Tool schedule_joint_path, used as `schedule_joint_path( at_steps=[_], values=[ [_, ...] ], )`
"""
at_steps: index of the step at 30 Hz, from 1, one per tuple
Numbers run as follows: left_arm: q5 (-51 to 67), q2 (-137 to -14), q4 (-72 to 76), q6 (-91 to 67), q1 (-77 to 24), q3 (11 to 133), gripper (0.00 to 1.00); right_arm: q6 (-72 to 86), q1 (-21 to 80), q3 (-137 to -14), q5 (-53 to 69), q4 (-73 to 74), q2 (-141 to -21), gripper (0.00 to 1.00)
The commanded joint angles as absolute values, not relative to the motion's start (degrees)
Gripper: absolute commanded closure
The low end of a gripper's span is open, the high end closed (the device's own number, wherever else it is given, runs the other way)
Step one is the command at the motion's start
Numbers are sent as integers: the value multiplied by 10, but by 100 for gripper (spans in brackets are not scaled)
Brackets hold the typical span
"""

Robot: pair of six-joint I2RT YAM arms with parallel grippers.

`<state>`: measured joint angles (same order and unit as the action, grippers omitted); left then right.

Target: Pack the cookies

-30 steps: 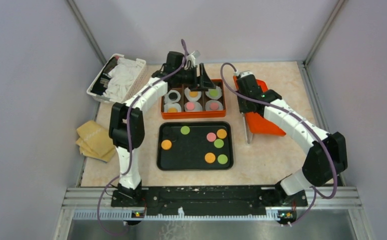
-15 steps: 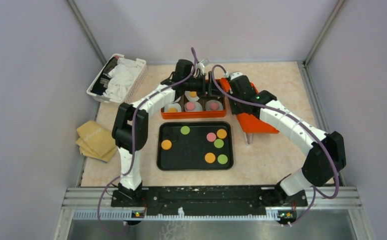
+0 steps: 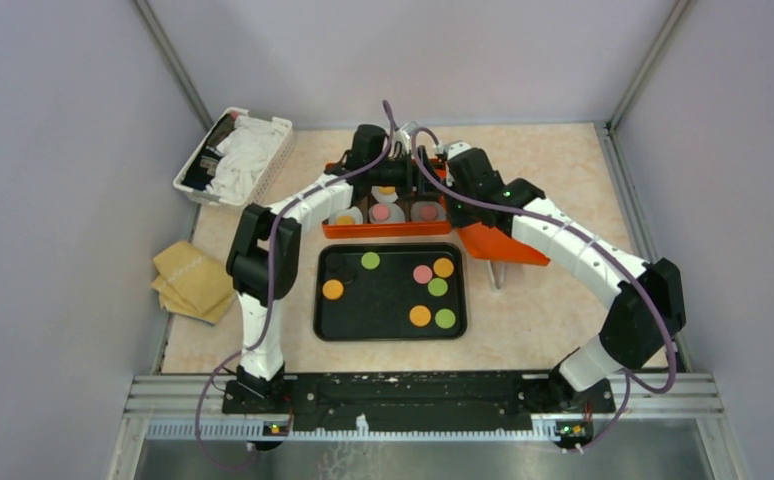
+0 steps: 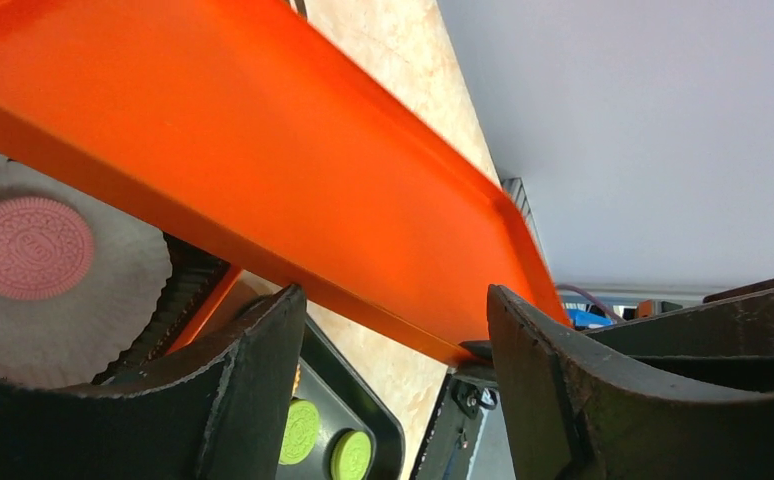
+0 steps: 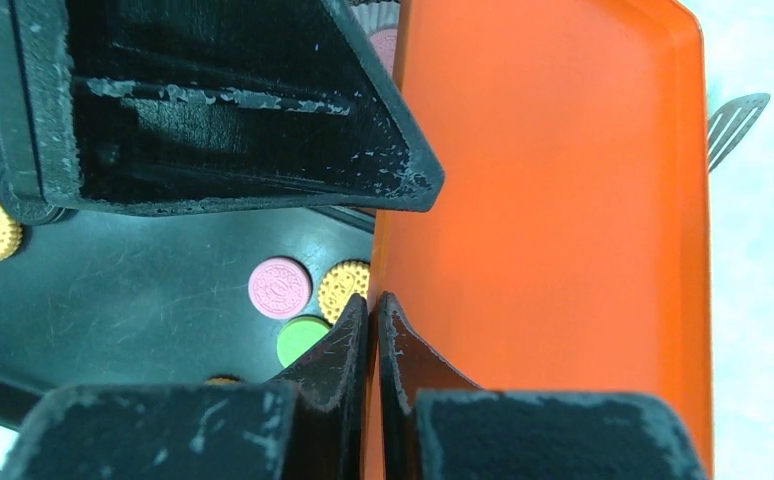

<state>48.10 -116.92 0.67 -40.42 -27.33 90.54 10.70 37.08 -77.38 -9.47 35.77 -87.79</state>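
Note:
The orange box (image 3: 383, 229) holds cookies on white liners; a pink one (image 4: 28, 247) shows in the left wrist view. More cookies lie on the black tray (image 3: 388, 331): green (image 3: 370, 260), orange (image 3: 333, 289), pink (image 3: 422, 273) and several others. My right gripper (image 3: 460, 207) is shut on the edge of the orange lid (image 3: 508, 246), seen pinched in the right wrist view (image 5: 373, 310), and holds it tilted at the box's right end. My left gripper (image 4: 393, 330) is open, and the lid (image 4: 263, 150) crosses just beyond its jaws without touching them.
A metal spatula (image 3: 496, 271) lies right of the tray, under the lid. A white basket (image 3: 233, 155) of cloths stands at the back left. Folded tan cloths (image 3: 191, 280) lie at the left. Grey walls close in three sides.
My right gripper has carried the orange lid left, up to the box's right end. My left gripper has moved right over the box to meet the lid.

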Motion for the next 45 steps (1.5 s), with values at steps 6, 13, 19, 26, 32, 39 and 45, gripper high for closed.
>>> schedule_joint_path(
  at_steps=[6,13,19,26,32,39,45],
  values=[
    [483,-1155,34,-401,-288,850,27,100,389,-818,-94,318,-875,100],
    [474,-1123,28,-400,-291,835,27,111,391,-810,-78,302,-873,100],
    [482,-1159,41,-414,-293,854,40,113,402,-812,-54,295,-869,100],
    [486,-1160,51,-427,-294,859,86,117,407,-802,-46,277,-875,100],
    [464,-1145,27,-419,-294,840,100,106,416,-810,-75,278,-875,100],
    [407,-1141,-55,-379,-280,876,100,60,457,-841,-208,320,-859,100],
    [406,-1144,-103,-389,-231,923,100,52,471,-815,-256,311,-813,66]
  ],
)
